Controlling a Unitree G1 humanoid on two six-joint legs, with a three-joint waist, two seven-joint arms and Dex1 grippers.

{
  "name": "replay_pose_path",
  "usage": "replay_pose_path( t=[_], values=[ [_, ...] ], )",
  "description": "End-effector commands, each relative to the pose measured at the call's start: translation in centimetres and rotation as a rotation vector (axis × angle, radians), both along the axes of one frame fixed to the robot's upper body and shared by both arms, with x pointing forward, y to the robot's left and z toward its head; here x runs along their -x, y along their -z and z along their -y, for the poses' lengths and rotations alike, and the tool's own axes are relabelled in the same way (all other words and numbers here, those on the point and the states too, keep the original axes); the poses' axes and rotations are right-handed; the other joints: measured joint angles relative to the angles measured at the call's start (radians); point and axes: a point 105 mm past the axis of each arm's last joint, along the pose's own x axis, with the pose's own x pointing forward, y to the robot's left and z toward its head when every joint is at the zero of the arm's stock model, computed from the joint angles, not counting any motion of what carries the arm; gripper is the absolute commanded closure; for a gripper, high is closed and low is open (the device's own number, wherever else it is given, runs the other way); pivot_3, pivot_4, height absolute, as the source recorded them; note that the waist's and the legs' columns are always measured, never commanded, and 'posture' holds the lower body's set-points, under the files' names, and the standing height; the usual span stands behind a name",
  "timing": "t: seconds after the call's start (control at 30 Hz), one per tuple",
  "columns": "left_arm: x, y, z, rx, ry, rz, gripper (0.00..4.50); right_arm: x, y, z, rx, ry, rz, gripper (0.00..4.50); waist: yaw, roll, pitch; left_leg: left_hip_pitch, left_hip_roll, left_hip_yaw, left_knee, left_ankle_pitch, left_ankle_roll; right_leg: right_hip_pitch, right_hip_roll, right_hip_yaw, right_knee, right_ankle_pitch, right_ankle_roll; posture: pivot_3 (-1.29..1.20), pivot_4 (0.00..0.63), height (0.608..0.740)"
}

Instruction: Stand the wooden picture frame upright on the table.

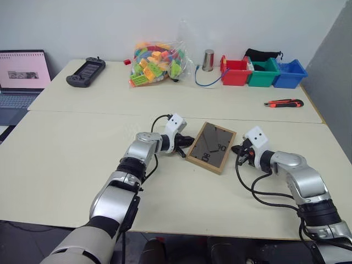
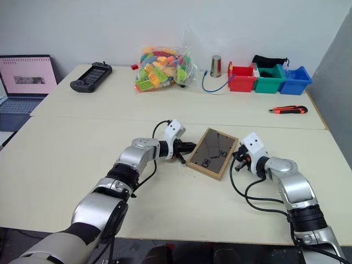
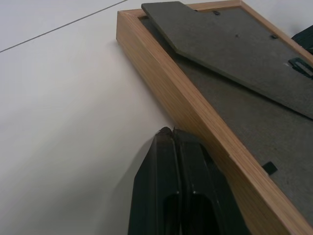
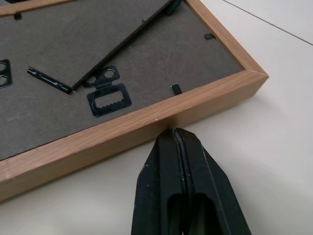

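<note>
The wooden picture frame (image 1: 210,147) lies back-up on the table (image 1: 71,159) between the left gripper (image 1: 186,144) and right gripper (image 1: 240,149), both pressed shut against its edges. Lifting wants even pressure (stand unfolded first). Behind, red (image 1: 235,72), green (image 1: 263,72) and blue bins (image 1: 289,74); contents unclear.

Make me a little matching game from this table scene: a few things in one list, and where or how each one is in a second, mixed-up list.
Things:
1. picture frame
2. bag of toy bricks
3. utility knife
4. left gripper

Places or states:
A. at the far side of the table, beside a metal cup
B. shut, tip against the frame's wooden edge
C. lying flat, back panel up, between the two grippers
D. alone on the robot's right, nearer than the coloured bins

Pairs: 1-C, 2-A, 3-D, 4-B
</note>
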Motion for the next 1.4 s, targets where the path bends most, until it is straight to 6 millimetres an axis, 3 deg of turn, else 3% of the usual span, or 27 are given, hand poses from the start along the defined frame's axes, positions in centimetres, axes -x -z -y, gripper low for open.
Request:
replay_pose_path(
  t=[0.03, 0.23, 0.53, 0.77, 1.1, 1.4],
  values=[
    [0.2, -1.6, 0.5, 0.009, 0.043, 0.049, 4.50, 0.4, -2.3, -3.2, -0.059, -0.101, 0.068, 4.48, -0.004, 0.000, 0.000, 0.000, 0.000, 0.000, 0.000, 0.000, 0.000, 0.000, 0.000, 0.000, 0.000, 0.000, 0.000, 0.00, 0.150, 0.740],
    [1.2, -1.3, -1.3, 0.015, -0.019, 0.040, 4.50, 1.7, -1.6, -6.3, -0.065, -0.198, 0.044, 4.48, -0.011, 0.000, 0.000, 0.000, 0.000, -0.001, -0.001, 0.000, 0.000, 0.000, 0.000, 0.000, 0.001, 0.000, 0.000, 0.00, 0.150, 0.740],
    [5.6, -0.8, -5.1, -0.023, -0.105, 0.010, 4.50, 1.7, -1.7, -11.2, -0.091, -0.315, 0.052, 4.48, -0.019, 0.000, 0.000, 0.001, 0.001, -0.003, 0.000, 0.000, 0.000, 0.000, 0.000, -0.001, 0.003, 0.000, 0.000, 0.00, 0.150, 0.740],
    [7.4, -0.6, -8.5, -0.034, -0.238, -0.013, 4.50, 2.4, -1.6, -14.3, -0.113, -0.412, 0.040, 4.48, -0.027, 0.000, 0.000, 0.001, 0.001, -0.004, 0.000, 0.000, 0.000, 0.000, 0.001, -0.002, 0.005, 0.000, 0.000, 0.00, 0.150, 0.740],
    [8.8, -1.2, -9.8, -0.031, -0.301, -0.018, 4.50, 2.0, -0.9, -15.0, -0.096, -0.430, 0.030, 4.48, -0.028, 0.000, 0.000, 0.001, 0.001, -0.004, 0.000, 0.000, 0.000, 0.000, 0.001, -0.002, 0.005, 0.000, 0.000, 0.00, 0.150, 0.740],
    [9.0, -0.6, -10.4, -0.057, -0.307, -0.030, 4.50, 1.4, -0.5, -15.1, -0.099, -0.411, 0.023, 4.48, -0.028, 0.000, 0.000, 0.001, 0.001, -0.004, 0.000, 0.000, 0.000, 0.000, 0.000, -0.002, 0.005, 0.000, 0.000, 0.00, 0.150, 0.740]
  ],
)
